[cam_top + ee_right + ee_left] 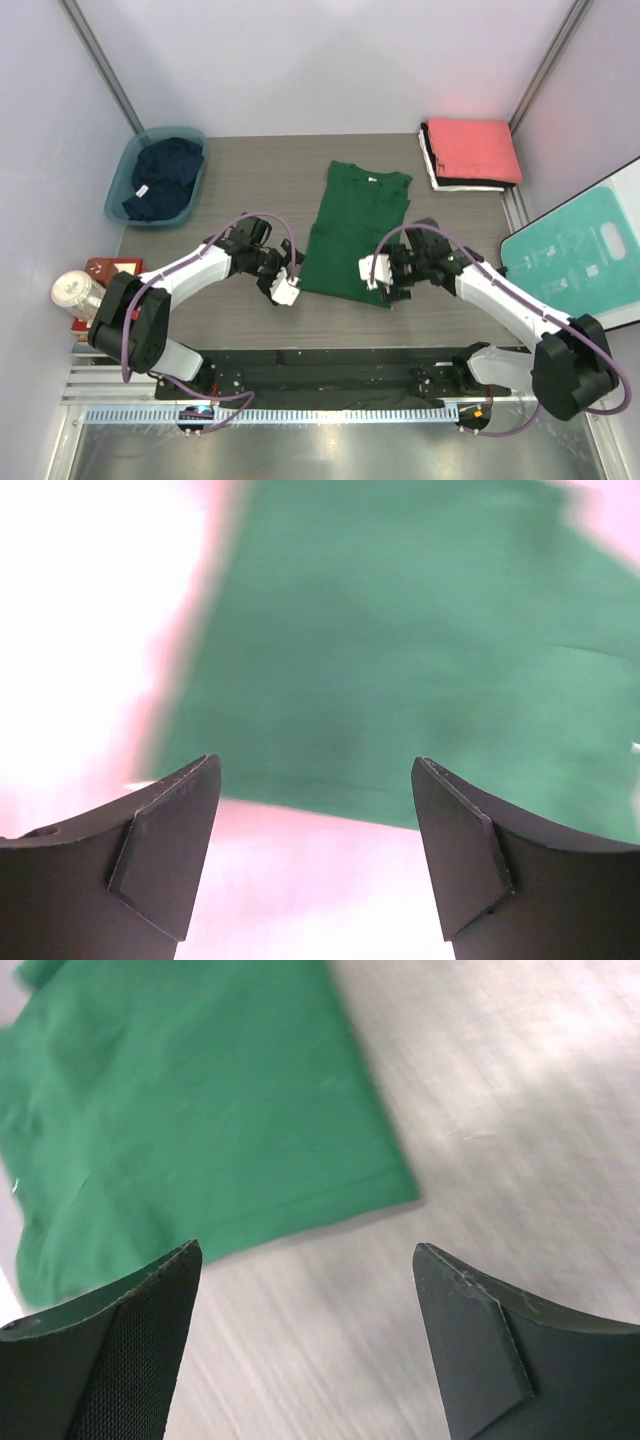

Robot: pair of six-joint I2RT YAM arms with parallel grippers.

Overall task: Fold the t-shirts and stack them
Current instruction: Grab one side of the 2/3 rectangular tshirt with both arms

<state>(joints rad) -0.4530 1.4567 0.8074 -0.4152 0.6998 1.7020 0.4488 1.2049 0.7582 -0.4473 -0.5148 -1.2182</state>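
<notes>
My left claw (285, 290) stands open with nothing between its fingers. It hangs over bare counter (250, 160) just beside the near left corner of the dark green t-shirt (355, 235). In the left wrist view the two dark fingertips (150, 1290) are wide apart, with wood-grain surface between them and the shirt's hem corner just beyond, untouched.

My right claw (385, 290) is open too and holds nothing. It sits at the near right corner of the same shirt. From the right wrist the cloth fills most of the view past my fingertips (180, 800), and its near edge runs across the gap between them. That view is blurred and washed out, so I cannot tell whether a finger touches the fabric.

The green shirt lies flat in the middle of the counter as a long narrow shape, its collar at the far end and its hem at the near end, between my two claws.

A navy t-shirt (165, 175) lies crumpled in the teal tub (120, 185) at the far left. At the far right a folded coral-red t-shirt (475, 148) tops a stack, with black and white edges (440, 178) showing beneath it. The teal-and-white board (580, 255) leans at the right edge, well apart from the green shirt.
</notes>
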